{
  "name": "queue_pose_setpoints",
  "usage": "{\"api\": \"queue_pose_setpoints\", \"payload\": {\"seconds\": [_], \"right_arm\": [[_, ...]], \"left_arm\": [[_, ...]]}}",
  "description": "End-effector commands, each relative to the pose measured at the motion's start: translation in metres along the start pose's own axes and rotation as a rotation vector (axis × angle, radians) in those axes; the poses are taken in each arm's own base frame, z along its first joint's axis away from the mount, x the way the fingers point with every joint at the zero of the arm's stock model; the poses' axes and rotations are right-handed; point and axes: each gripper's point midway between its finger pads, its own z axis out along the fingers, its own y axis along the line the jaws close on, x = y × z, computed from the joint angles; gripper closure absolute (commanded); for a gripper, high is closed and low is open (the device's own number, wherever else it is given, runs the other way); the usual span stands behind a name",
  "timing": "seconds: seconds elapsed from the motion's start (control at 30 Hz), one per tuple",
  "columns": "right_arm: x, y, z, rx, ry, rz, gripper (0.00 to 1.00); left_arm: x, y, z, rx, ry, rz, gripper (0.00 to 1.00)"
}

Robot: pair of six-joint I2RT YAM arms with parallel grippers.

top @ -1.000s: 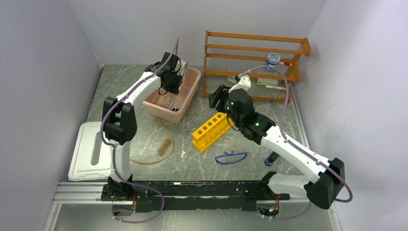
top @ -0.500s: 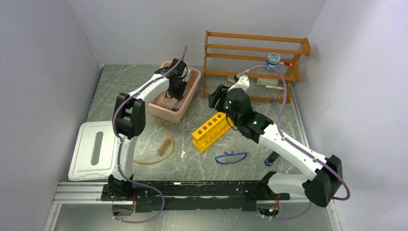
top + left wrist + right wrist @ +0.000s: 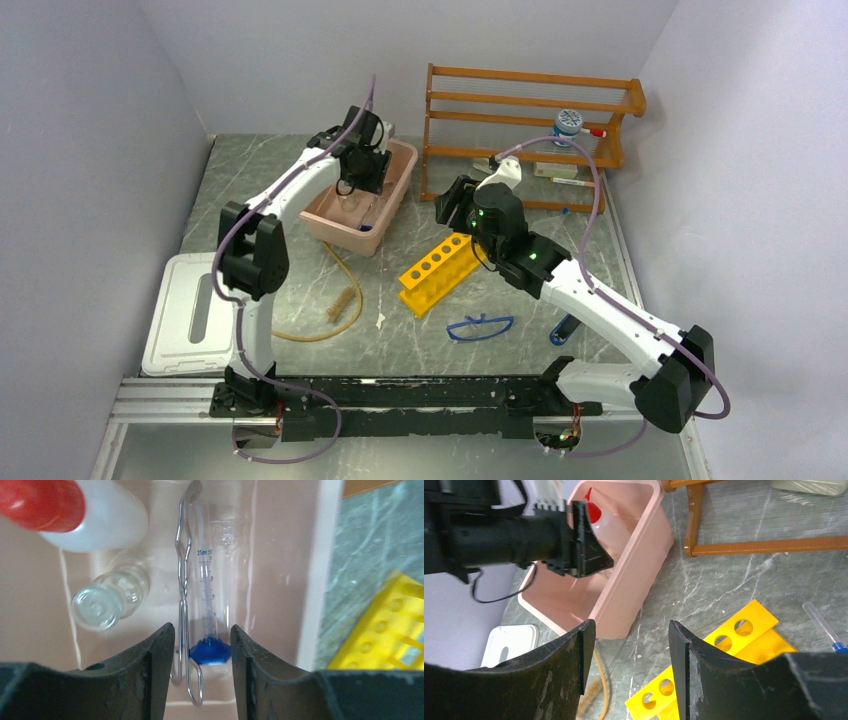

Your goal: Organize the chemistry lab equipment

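Above the table, the left gripper (image 3: 360,192) hangs inside the pink plastic tub (image 3: 345,236), evidently the collecting bin. Its wrist camera shows jaws parted, with a clear blue-based measuring cylinder (image 3: 206,595) lying loose between them beside bent-wire metal tongs (image 3: 182,570). Rightward, the right gripper (image 3: 629,626) hovers empty and open near the yellow holed rack (image 3: 724,640).

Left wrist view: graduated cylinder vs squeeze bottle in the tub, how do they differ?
The graduated cylinder is clear with printed marks; the squeeze bottle is opaque white. The cylinder is slim with a blue base; the bottle is fat with a red cap. The cylinder's base sits between the fingers of the open left claw; the bottle lies off to one side. Both are inside the pink tub.
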Motion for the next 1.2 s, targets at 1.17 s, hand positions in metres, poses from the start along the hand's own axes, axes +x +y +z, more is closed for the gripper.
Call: {"api": "queue_pose_setpoints", "payload": {"seconds": [1.17], "right_arm": [[0.018, -0.017, -0.014, 0.023, 0.047, 0.056, 0.41]], "left_arm": [[0.229, -0.003, -0.096, 0.013, 0.047, -0.448, 0.35]]}}
